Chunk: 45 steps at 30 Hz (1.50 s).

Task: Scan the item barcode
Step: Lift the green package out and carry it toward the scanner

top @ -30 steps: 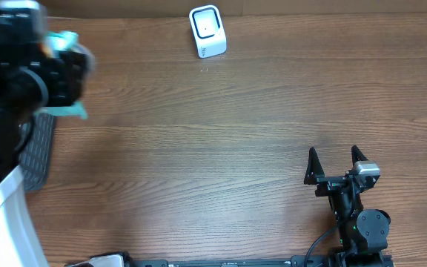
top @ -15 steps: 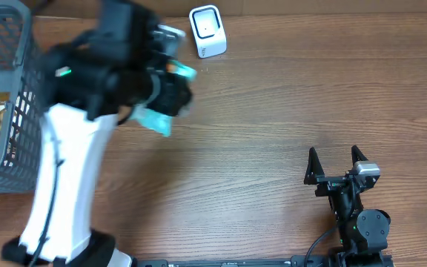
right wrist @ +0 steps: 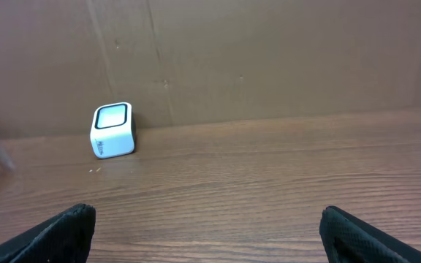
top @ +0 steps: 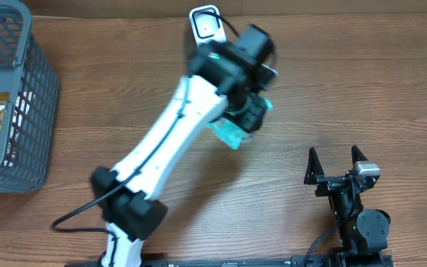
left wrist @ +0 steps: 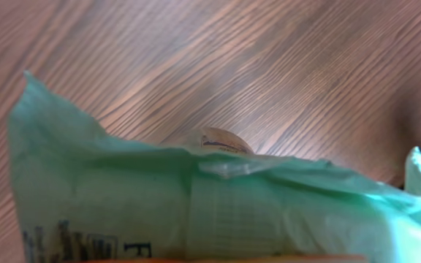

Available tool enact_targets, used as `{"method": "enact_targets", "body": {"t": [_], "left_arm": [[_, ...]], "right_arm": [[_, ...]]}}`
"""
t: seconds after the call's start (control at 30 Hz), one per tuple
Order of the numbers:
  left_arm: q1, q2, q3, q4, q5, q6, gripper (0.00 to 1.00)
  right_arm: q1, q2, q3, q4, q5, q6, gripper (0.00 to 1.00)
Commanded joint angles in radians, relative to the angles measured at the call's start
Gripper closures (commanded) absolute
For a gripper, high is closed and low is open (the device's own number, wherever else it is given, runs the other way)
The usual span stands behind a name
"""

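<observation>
The item is a pale green plastic packet (top: 230, 135), and my left gripper (top: 246, 120) is shut on it above the table, just right of centre. In the left wrist view the packet (left wrist: 196, 197) fills the lower half, with dark print at its lower left; the fingers are hidden behind it. The white cube scanner (top: 204, 22) stands at the back edge, just behind the left arm, and also shows in the right wrist view as the scanner (right wrist: 113, 130). My right gripper (top: 336, 159) rests open and holds nothing at the front right, as the right gripper (right wrist: 210, 223) shows.
A grey mesh basket (top: 32, 89) with several packaged goods stands at the far left. A brown cardboard wall (right wrist: 269, 58) runs behind the table's back edge. The white left arm (top: 161, 156) stretches diagonally from the front edge to the centre.
My left arm has swung from over the basket at the far left to the centre right, carrying the green packet. The right arm has not moved.
</observation>
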Motion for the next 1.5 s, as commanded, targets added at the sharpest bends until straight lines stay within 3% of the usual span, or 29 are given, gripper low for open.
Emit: {"method": "enact_targets", "body": {"t": [0.0,0.33,1.33,1.47], "left_arm": [[-0.056,0.046,0.016,0.022,-0.054,-0.035,0.64],[-0.109,0.152,0.016,0.041,-0.104,-0.05,0.64],[-0.109,0.156,-0.103,0.171,-0.151,-0.05,0.62],[-0.111,0.158,-0.172,0.242,-0.111,-0.08,0.62]], "right_arm": [[-0.001,-0.01,-0.011,0.002,0.002,-0.005,0.0],[-0.001,-0.01,-0.011,0.002,0.002,-0.004,0.0],[-0.001,-0.01,-0.011,0.002,0.002,-0.004,0.0],[-0.001,-0.01,-0.011,0.002,0.002,-0.005,0.0]]}}
